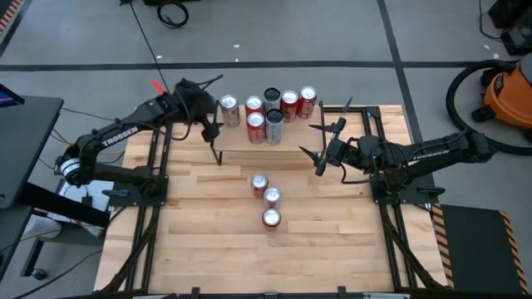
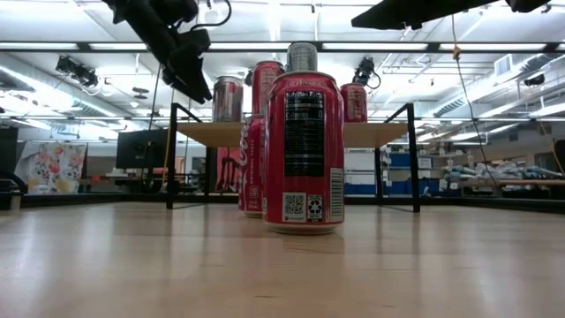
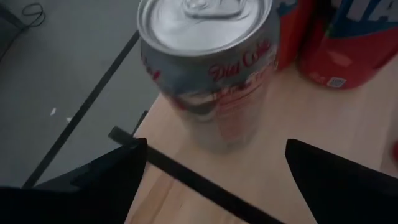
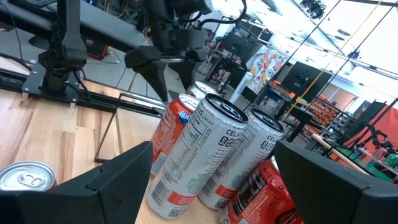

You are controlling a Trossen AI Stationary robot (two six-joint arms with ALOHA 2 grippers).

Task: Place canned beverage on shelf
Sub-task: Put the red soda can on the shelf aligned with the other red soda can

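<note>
On the light wooden table (image 1: 208, 241), the shelf (image 1: 291, 139) at its far edge carries seven cans; the silver can (image 1: 229, 111) stands at its left end just in front of the spread-open left gripper (image 1: 209, 130). The right gripper (image 1: 318, 145) hovers open near the shelf's right end. Grey floor (image 1: 332, 33) surrounds.

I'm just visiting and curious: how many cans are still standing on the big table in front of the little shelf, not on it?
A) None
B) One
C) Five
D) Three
D: the high view shows three cans in a row on the tabletop, in front of the shelf.
</note>
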